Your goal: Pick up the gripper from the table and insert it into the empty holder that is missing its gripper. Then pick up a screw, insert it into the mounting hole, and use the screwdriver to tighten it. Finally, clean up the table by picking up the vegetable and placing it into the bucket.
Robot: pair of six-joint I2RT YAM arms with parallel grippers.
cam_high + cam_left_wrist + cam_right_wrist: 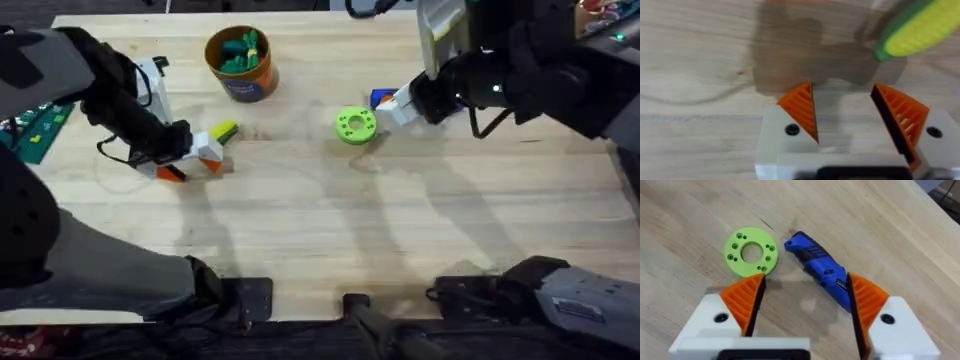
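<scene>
Nearest the bases, bare table (330,240) of light planks. Farther out on the left side, left gripper (205,153) low over the wood, orange-padded fingers (801,107) apart and holding nothing, with the vegetable (224,131) lying just beyond the tips, yellow with a green end. On the right side, right gripper (388,111) also spread wide and empty, hovering beside a lime-green disc (355,125) with holes and over a blue tool (821,270) flat on the wood, near the disc. Farthest back, the orange bucket (241,63) upright with dark green pieces (240,52) inside, only a short way from the vegetable.
</scene>
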